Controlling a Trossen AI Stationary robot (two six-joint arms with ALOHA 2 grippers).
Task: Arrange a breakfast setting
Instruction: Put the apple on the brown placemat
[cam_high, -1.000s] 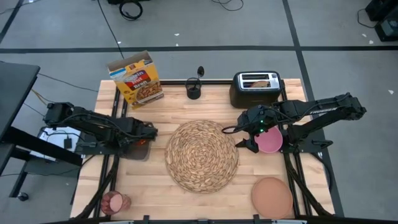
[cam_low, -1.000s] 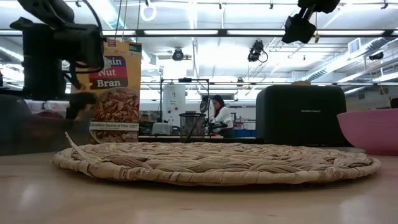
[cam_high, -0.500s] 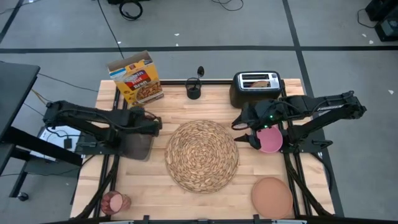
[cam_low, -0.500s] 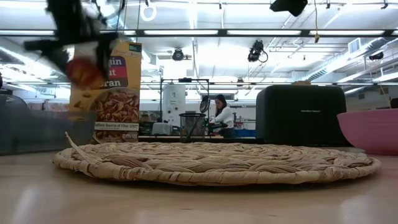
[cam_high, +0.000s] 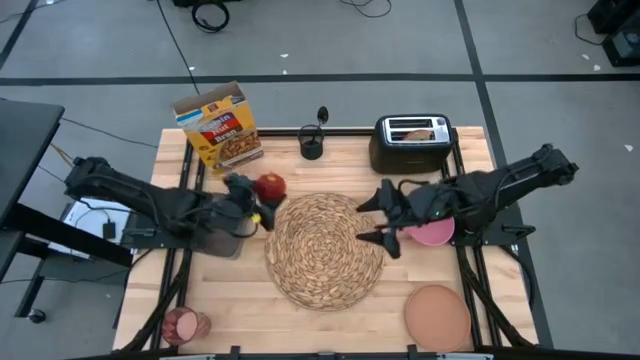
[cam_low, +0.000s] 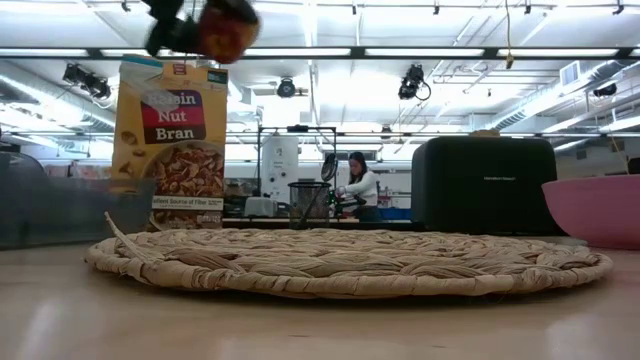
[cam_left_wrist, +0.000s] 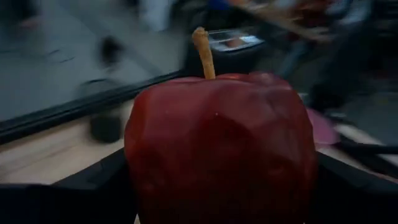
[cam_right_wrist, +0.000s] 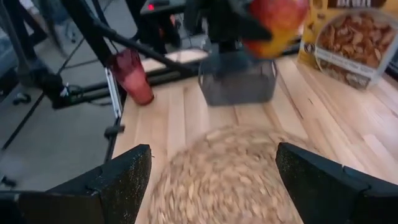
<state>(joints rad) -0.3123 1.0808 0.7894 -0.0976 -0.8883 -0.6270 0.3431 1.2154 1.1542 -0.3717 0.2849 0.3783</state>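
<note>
My left gripper (cam_high: 258, 197) is shut on the small red apple (cam_high: 271, 185), high above the table between a grey bin (cam_high: 221, 236) and the woven straw placemat (cam_high: 323, 250). In the low view the apple (cam_low: 228, 22) is at the top, well above the placemat (cam_low: 350, 262). My right gripper (cam_high: 363, 222) is open and empty over the placemat's right edge, left of the pink bowl (cam_high: 437, 232). The salmon-brown plate (cam_high: 437, 315) lies at the near right and the pink cup (cam_high: 184, 323) stands at the near left. A toast slice (cam_high: 417, 130) sticks out of the toaster. My left gripper pinches the apple between its two fingers, one finger (cam_left_wrist: 93, 190) on each side of the apple's lower half (cam_left_wrist: 142, 171). The fingers reach roughly level from the table's left side. The apple is lifted clear of everything, upright with its stem (cam_left_wrist: 203, 53) up.
The black toaster (cam_high: 410, 150) and a black mesh cup (cam_high: 311, 148) stand at the far edge, with the cereal box (cam_high: 220, 125) at the far left. Bare wooden table lies near the front edge between the cup and the plate.
My left gripper has risen out of the grey bin with the apple and carried it up and toward the table's right, to the placemat's left edge. My right gripper has moved from beside the pink bowl toward the table's left, over the placemat's right edge.
</note>
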